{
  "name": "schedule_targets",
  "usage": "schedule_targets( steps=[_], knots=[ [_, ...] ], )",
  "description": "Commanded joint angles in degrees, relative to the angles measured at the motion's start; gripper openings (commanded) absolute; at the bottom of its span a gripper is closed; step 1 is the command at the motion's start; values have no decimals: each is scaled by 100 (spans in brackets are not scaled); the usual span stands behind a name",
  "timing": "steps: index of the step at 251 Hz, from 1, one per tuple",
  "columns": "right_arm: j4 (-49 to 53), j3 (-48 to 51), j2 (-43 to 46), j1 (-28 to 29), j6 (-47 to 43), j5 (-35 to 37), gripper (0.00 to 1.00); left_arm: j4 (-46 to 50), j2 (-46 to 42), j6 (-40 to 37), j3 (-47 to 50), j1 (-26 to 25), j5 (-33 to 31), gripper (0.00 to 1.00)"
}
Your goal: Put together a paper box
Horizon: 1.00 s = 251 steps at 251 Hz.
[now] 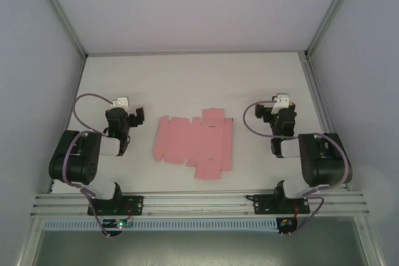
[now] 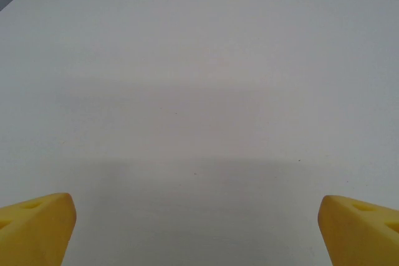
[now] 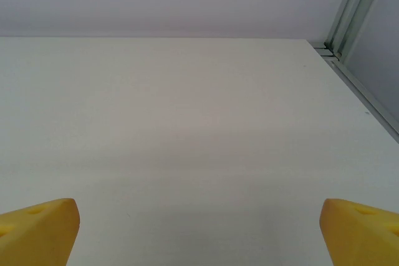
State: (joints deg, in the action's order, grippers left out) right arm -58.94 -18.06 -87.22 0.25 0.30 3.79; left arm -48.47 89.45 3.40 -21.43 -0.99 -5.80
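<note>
Start of assembly. The paper box (image 1: 194,142) is a flat pink cut-out sheet, not yet folded, lying in the middle of the desk (image 1: 187,79). Its long axis runs left to right, with short flaps (image 1: 213,116) sticking out toward the far and near edges.

The left tool (image 1: 126,113) stands just off the sheet's left end and the right tool (image 1: 276,111) just off its right end. Neither touches the card. The left one looks slightly nearer, though the difference is small.

Both tools have their jaws spread fully wide and hold nothing. The yellow fingers (image 2: 37,228) sit far apart at the bottom corners of each wrist view, over bare desk.

Both tools point toward the far side of the desk. The sheet therefore lies sideways and inward from each, not ahead, so the first reach probably calls for a turn toward the centre.
</note>
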Motion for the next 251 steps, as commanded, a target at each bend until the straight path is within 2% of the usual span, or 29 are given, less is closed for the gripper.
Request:
schedule_targets(
  steps=[1,251],
  knots=[
    [-92,-46,18,54,59,68,98,-224,-33,-12,-71,64,-111,100],
    [-129,-67,42,45,109,48,98,-196,-37,-10,-92,64,-100,100]
  ],
)
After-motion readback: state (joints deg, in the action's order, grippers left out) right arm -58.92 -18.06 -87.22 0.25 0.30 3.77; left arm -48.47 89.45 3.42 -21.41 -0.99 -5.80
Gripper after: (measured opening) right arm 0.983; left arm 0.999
